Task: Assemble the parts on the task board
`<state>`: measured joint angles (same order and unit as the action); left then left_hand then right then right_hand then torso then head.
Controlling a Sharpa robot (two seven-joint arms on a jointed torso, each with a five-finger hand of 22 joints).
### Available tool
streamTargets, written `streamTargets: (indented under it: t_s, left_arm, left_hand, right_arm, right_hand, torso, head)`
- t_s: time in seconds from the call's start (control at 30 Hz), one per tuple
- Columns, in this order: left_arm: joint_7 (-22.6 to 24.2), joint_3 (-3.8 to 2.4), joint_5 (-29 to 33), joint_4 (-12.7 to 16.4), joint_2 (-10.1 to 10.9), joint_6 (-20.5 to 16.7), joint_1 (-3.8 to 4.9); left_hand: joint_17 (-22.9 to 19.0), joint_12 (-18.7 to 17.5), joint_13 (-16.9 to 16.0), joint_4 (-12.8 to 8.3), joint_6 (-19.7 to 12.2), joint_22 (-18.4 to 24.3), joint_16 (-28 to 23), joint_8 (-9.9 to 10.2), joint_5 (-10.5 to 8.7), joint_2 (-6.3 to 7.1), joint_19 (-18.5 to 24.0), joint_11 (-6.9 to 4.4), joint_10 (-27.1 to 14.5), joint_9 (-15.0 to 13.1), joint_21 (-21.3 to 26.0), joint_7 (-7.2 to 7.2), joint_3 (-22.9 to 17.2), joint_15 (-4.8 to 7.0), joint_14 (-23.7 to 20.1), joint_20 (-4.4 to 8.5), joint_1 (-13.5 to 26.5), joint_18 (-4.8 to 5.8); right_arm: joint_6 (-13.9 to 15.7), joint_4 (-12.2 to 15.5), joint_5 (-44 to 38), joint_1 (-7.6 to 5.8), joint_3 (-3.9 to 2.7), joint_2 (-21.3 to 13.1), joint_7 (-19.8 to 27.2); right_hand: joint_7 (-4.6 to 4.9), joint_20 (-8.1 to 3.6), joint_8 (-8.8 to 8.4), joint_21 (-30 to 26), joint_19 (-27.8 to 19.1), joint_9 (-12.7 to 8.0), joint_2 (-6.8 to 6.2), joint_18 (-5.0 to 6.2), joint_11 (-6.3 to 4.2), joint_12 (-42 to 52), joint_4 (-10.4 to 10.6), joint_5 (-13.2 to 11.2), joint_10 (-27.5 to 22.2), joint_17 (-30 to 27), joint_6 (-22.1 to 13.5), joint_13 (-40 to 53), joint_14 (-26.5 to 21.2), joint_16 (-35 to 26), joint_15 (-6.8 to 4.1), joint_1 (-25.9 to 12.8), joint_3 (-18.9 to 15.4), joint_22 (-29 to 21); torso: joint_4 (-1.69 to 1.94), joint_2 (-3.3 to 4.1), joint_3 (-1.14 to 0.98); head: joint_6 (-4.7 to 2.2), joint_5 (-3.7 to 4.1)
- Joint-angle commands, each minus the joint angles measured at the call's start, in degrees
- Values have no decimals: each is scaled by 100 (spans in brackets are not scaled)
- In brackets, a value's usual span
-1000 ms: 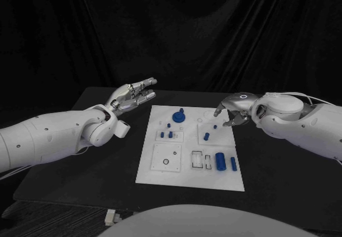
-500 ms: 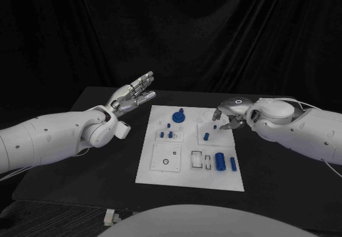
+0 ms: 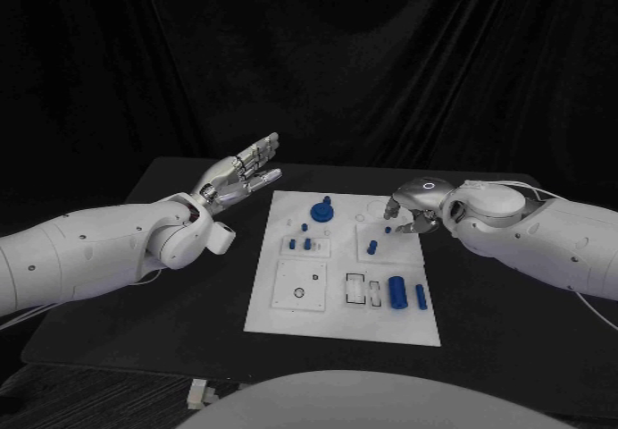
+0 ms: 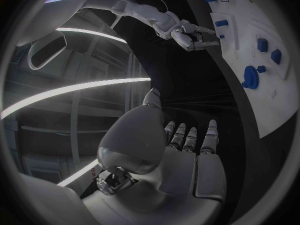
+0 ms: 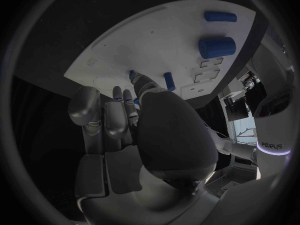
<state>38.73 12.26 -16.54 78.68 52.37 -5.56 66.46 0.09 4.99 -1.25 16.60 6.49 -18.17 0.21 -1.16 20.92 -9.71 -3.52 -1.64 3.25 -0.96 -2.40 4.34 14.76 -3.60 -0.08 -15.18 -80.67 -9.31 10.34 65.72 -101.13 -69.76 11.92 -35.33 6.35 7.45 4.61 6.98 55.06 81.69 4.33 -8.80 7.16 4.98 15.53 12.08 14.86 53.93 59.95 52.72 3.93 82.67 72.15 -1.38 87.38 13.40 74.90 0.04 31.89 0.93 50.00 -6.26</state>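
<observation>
Over the task board (image 3: pixel 299 315) far corner, right hand (image 3: pixel 414 207) has edged inward, fingers curled, holding nothing (reaching for pegs, probably); left hand (image 3: pixel 242 174) stays open, idle.

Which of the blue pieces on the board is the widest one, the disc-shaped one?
The round blue disc near the board's far edge, left of the right hand. The other blue pieces are slim pegs or cylinders; this one is flat and wide.

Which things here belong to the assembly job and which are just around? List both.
Job:
task board
round blue part
small blue pegs
two blue cylinders
right hand, over the board's far right corner
left hand, held off the board, holding nothing

Around:
black table
black curtain
</observation>
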Motion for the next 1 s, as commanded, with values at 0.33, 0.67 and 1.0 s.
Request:
streamTargets:
  t_s: [0.33, 0.67, 1.0]
  left_arm:
    - [841, -5, 55, -30, -20, 319, -63]
    - [875, -5, 55, -30, -37, 480, -75]
    - [871, -5, 55, -47, -46, 549, -81]
  left_hand:
    - [-9, 11, 0, -20, 93, 47, -21, 2, 225, -54, -19, 88, -6, -20, 20, -180, -24, -105, 8, -44, -202, -99]
    - [-8, 69, -10, -21, 304, 83, -20, -32, 311, -90, -31, 97, 36, -46, 14, -385, -63, -145, 11, -50, -331, -101]
    - [2, 98, -13, -26, 389, 90, -10, -42, 352, -113, -44, 136, 62, -54, 8, -440, -88, -186, 39, -49, -402, -102]
  right_arm:
    - [151, -193, -49, 104, -5, 121, 58]
    - [152, -335, 78, 198, -5, 253, 106]
    - [140, -518, 196, 289, -5, 394, 176]
  right_hand:
    - [32, 19, 24, 55, 37, 14, 25, -120, 1, -102, 21, -92, 218, -8, 157, -24, 48, 26, 49, -102, 149, 712]
    - [45, 35, 11, 86, 46, 10, 32, -124, 5, -155, 3, -43, 259, -1, 172, -25, 53, 34, 65, -111, 212, 719]
    - [49, 70, 55, 81, 45, 35, 42, -124, 6, -236, -49, 77, 402, -62, 330, -23, 41, -2, 109, -107, 378, 715]
  torso:
    - [4, -3, 9]
    - [2, -6, 11]
    - [4, -5, 13]
  head:
    - [0, 1]
    - [0, -12]
    - [0, -16]
